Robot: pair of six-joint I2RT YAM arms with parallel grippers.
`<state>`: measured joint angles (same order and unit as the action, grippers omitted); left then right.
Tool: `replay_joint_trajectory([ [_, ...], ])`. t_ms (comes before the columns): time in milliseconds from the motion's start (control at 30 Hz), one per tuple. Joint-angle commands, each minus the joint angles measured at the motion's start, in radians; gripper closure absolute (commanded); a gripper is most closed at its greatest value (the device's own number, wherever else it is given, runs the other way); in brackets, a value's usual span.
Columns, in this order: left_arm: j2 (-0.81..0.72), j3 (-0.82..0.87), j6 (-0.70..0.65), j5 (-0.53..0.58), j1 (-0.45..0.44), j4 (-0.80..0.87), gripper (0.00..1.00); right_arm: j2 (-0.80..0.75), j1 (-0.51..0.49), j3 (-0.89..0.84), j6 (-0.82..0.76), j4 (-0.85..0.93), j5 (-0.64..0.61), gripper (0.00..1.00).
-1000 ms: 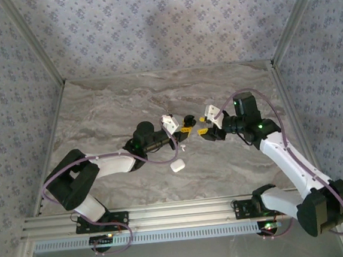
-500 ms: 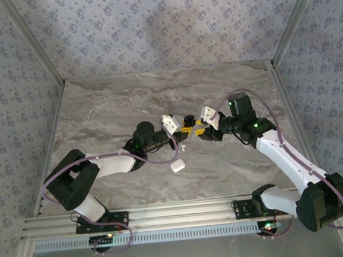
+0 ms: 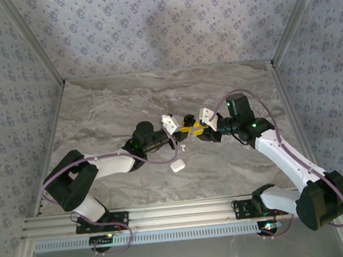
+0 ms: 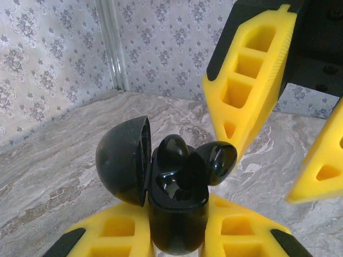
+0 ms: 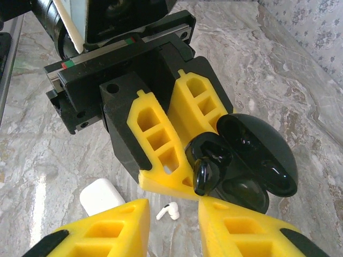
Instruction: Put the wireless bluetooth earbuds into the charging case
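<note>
My left gripper [image 4: 177, 235] is shut on a black pebble-shaped case [image 4: 177, 214] and holds it upright with its lid [image 4: 120, 160] swung open. One black bud [image 4: 171, 152] sits in the case. A second black bud [image 4: 217, 163] pokes out at a tilt and touches the tip of a right finger [image 4: 252, 80]. My right gripper [image 5: 174, 208] stands open just in front of that case, with nothing between its fingers. The white charging case [image 5: 102, 197] lies shut on the table below. Beside it lies one small white earbud [image 5: 170, 211]. Both grippers meet at mid-table [image 3: 192, 128].
The marble tabletop [image 3: 115, 103] is walled by patterned panels at the back and both sides. An aluminium rail [image 3: 167, 214] runs along the near edge. The white charging case [image 3: 177, 165] lies just near of the left wrist.
My right gripper has moved left, up to the black case in the left gripper, and its fingers have come closer together. The left arm has stayed still.
</note>
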<state>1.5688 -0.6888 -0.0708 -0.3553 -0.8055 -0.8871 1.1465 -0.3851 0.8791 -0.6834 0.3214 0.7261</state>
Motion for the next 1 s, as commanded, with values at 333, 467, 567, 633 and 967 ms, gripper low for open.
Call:
replay_joint_trajectory([
  [333, -0.036, 0.008, -0.015, -0.019, -0.007, -0.006, 0.88, 0.001, -0.011, 0.005, -0.019, -0.008, 0.018, 0.70],
  [467, -0.034, 0.006, -0.015, -0.022, -0.006, -0.005, 0.88, -0.023, -0.012, -0.003, -0.021, 0.013, 0.016, 0.70],
  [567, -0.032, 0.005, -0.015, -0.023, -0.005, -0.006, 0.88, -0.048, -0.009, -0.009, -0.022, 0.027, 0.015, 0.70],
  [633, -0.032, 0.005, -0.015, -0.022, -0.006, -0.006, 0.88, -0.065, -0.005, -0.019, -0.018, 0.025, 0.015, 0.70],
  [967, -0.037, 0.009, -0.015, -0.022, -0.006, -0.004, 0.88, -0.042, 0.013, -0.004, -0.004, -0.002, -0.040, 0.70],
])
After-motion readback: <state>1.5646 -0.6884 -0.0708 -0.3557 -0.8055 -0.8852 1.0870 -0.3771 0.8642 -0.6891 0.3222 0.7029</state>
